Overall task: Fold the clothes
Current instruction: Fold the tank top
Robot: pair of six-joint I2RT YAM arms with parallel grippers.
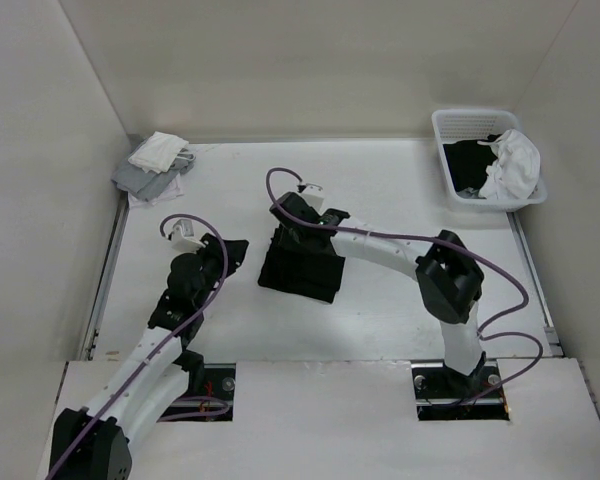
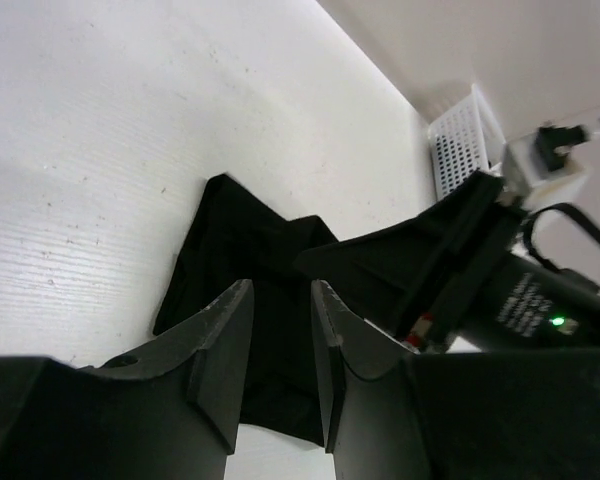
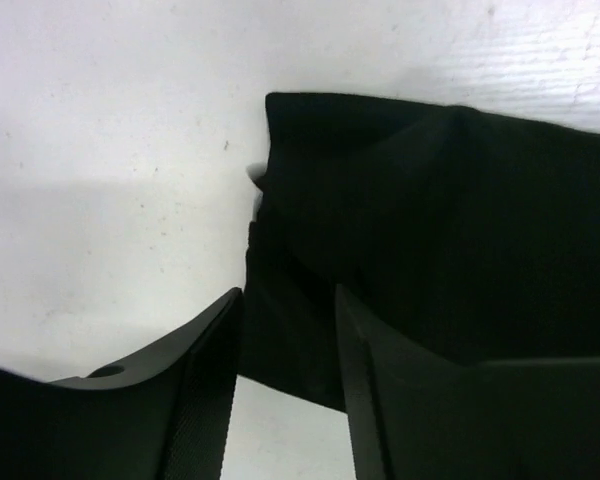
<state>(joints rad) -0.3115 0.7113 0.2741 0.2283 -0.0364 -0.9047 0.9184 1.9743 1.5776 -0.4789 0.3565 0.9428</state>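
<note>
top external view: the black garment (image 1: 300,268) lies in the middle of the table (image 1: 400,300) as a compact, roughly square bundle, several layers thick. the right gripper (image 1: 298,232) hangs over its far edge. in the right wrist view its jaws stand apart, with fabric under them but none caught between. the left gripper (image 1: 237,250) sits just beside the bundle's left edge, off the cloth. in the left wrist view its jaws are likewise parted and empty. by my judgement the folding is near its end, with the fold lying in place and neither hand gripping. the next move likely calls for closing the right gripper again at the cloth, then checking whether the uneven far edge needs pressing flat.
</note>
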